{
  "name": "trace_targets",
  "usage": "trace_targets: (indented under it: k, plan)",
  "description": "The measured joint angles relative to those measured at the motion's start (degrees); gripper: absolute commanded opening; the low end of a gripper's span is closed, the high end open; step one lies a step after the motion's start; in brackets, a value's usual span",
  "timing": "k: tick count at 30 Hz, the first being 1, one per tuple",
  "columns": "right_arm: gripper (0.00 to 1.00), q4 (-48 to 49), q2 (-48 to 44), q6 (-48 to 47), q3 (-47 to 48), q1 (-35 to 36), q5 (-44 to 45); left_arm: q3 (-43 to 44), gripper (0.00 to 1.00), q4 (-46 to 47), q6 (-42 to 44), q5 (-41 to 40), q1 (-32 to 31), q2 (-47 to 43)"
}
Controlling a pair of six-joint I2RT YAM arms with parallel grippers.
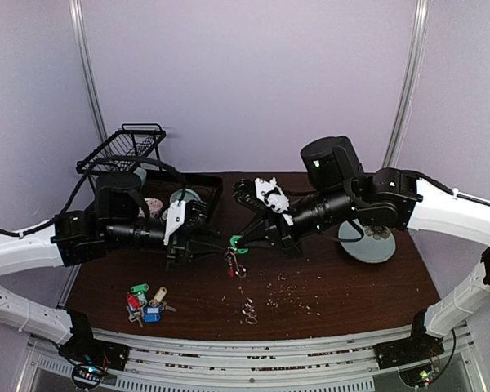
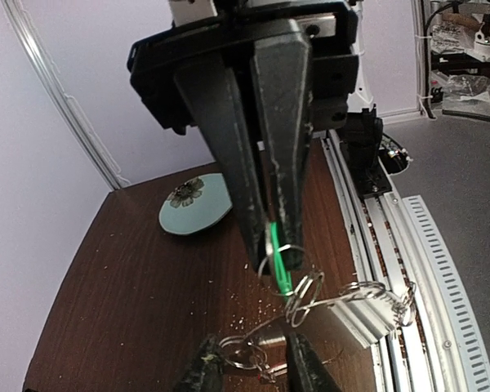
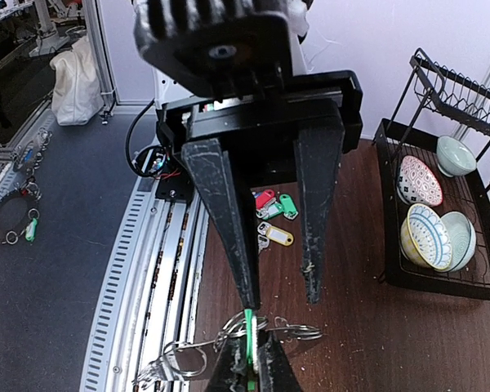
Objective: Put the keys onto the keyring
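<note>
Well, at the upper left a black dish rack (image 1: 126, 151) is sitting on the brown counter (image 1: 351, 286). At the lower left more keys (image 1: 147, 302) are lying in a little pile. In the middle the right fingers (image 2: 284, 233) are squeezing shut on the green key (image 1: 238, 243), holding it above the counter. The silver keyring (image 2: 361, 317) and its wire rings are hanging just under it. The left fingers (image 3: 241, 269) are standing apart around those rings. On the right a pale green plate (image 1: 367, 243) is lying.
</note>
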Motion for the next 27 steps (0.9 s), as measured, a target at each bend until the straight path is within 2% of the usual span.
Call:
trace_targets:
  k: [14, 24, 27]
  plan:
    - [0.0, -1.03, 0.15, -0.79, 0.83, 0.0, 0.02, 3.04, 0.29, -2.01, -1.38, 8.07, 0.0, 2.62]
    - [0.0, -1.07, 0.15, -0.76, 0.83, 0.0, 0.04, 3.04, 0.0, -1.75, -2.51, 7.67, 0.0, 2.82]
    - [0.0, -1.07, 0.15, -0.79, 0.83, 0.0, 0.07, 3.04, 0.0, -1.77, -2.64, 7.72, 0.0, 2.82]
